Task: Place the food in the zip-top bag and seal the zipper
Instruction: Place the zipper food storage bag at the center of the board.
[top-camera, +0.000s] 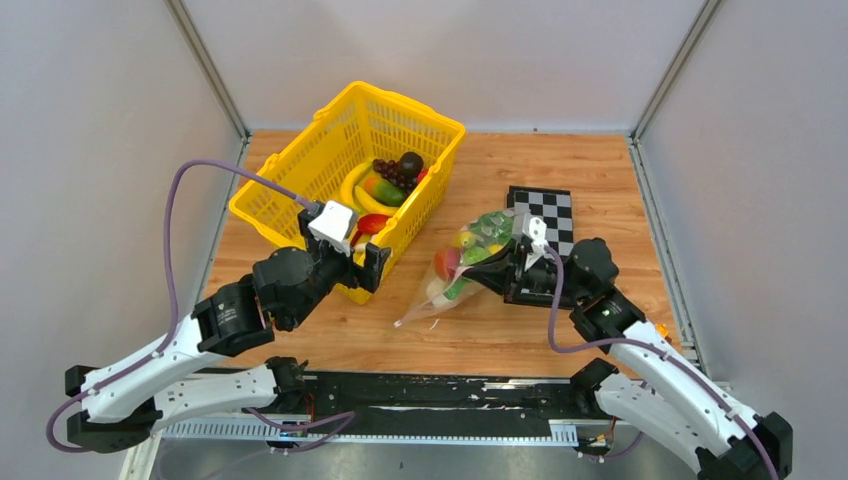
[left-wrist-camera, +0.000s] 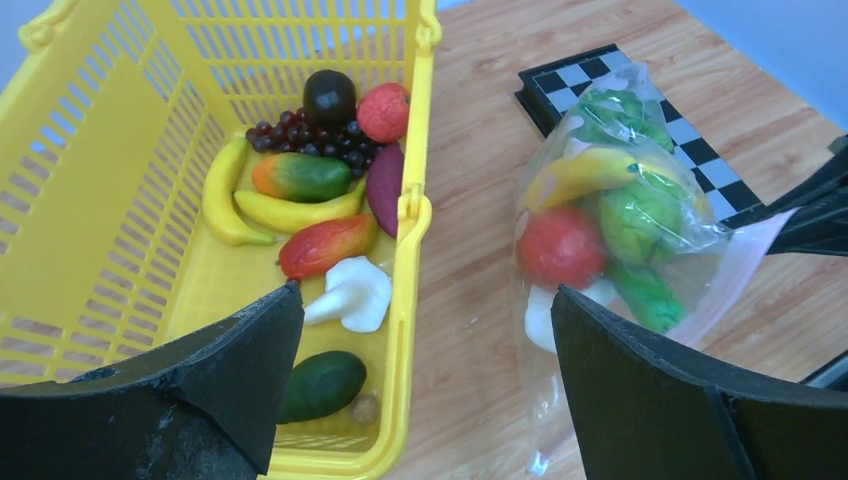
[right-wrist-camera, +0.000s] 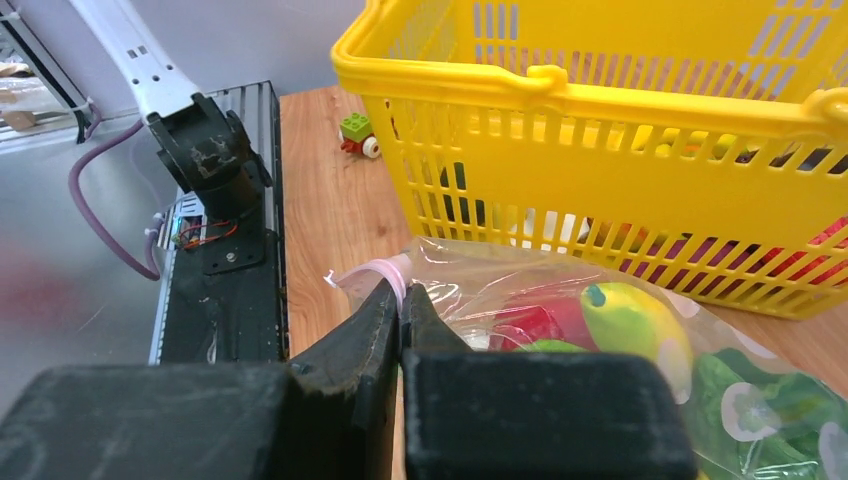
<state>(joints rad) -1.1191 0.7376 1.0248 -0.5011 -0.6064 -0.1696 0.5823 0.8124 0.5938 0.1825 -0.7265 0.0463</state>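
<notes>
- On table, just right of basket, lies the bag w/ several food pcs inside: red fruit, banana, lettuce, other greens.
- More pcs sit in basket: bananas, grapes, 10-odd in all. Loading is only partway, I'd judge.
- R gripper is clamped on the pink zipper at bag mouth.
- L gripper is wide open, empty, over basket's near rim.
- Seal not done as far as I can see; that step is left.
</notes>
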